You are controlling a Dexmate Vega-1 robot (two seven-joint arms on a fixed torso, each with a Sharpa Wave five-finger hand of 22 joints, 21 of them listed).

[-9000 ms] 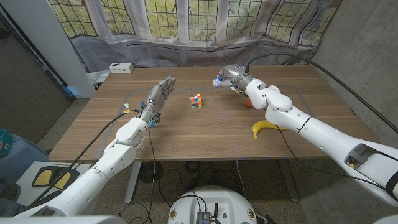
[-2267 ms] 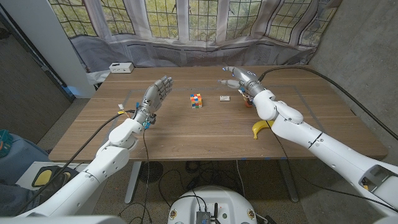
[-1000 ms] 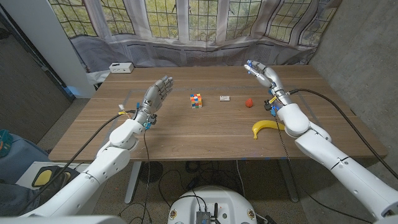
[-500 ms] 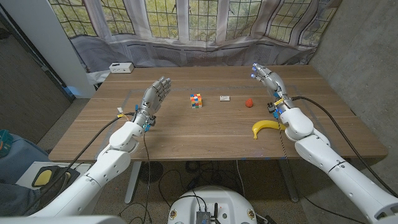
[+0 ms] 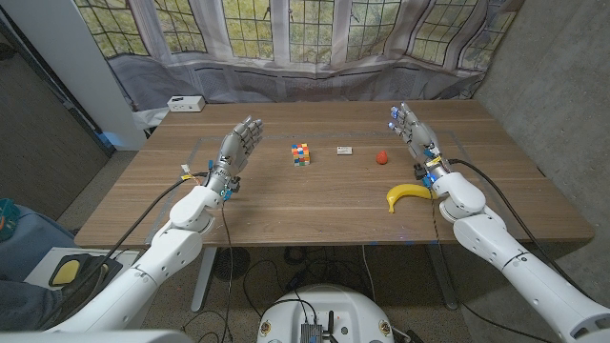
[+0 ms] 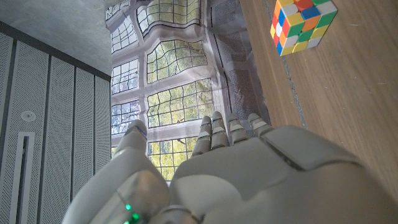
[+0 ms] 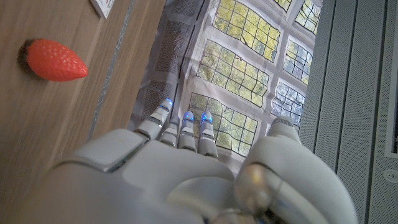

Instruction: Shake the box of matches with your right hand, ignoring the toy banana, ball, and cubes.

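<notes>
The small matchbox [image 5: 345, 150] lies on the wooden table [image 5: 286, 205] beyond its middle, with no hand on it; one corner of the matchbox [image 7: 102, 6] shows in the right wrist view. My right hand [image 5: 410, 129] is raised over the table's right side, fingers spread and pointing forward, holding nothing, well to the right of the matchbox. From the wrist camera the right hand [image 7: 180, 168] shows its palm side. My left hand [image 5: 240, 148] stands open at the left, fingers forward and empty; the left hand [image 6: 230, 174] also shows from its wrist camera.
A colour cube [image 5: 301, 153] sits left of the matchbox, and the cube [image 6: 303, 23] is in the left wrist view. A red strawberry-shaped toy [image 5: 382, 157] [image 7: 55, 60] lies right of the matchbox. A yellow banana [image 5: 408, 194] lies nearer. A white box [image 5: 185, 103] sits far left.
My right hand held the matchbox aloft, then set it on the table and let go. It has since drawn back to the right and toward me. The left hand stayed still.
</notes>
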